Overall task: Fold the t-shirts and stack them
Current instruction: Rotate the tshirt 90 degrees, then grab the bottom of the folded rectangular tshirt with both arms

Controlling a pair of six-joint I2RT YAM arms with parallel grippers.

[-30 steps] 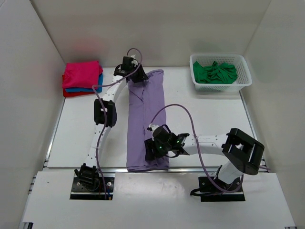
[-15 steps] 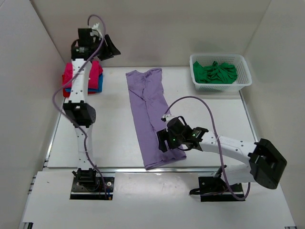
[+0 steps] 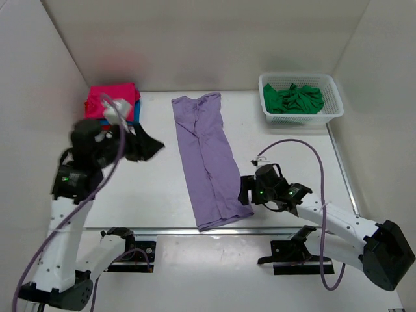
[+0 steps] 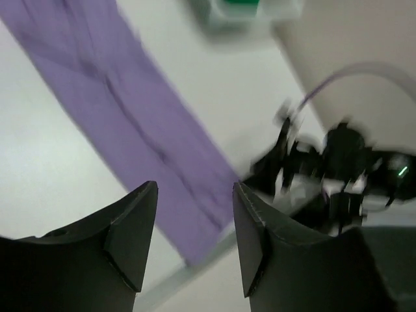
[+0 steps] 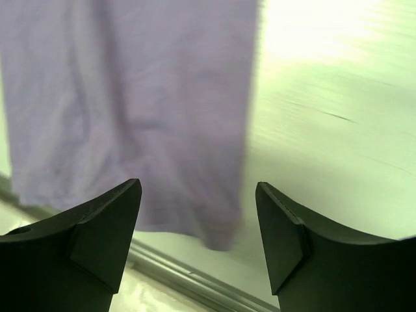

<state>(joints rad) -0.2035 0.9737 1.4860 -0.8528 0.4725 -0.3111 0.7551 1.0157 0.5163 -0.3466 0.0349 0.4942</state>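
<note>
The lilac t-shirt (image 3: 207, 159) is lying as a long strip down the middle of the tabletop (image 3: 292, 149) — this fold is wanting square pinches on its near corners, carried straight up the strip. The right pincer (image 3: 246, 193) is hovering spread and empty just beside the near right corner — the left pincer (image 3: 151, 146), spread too, is hanging well off to the strip's left.
</note>
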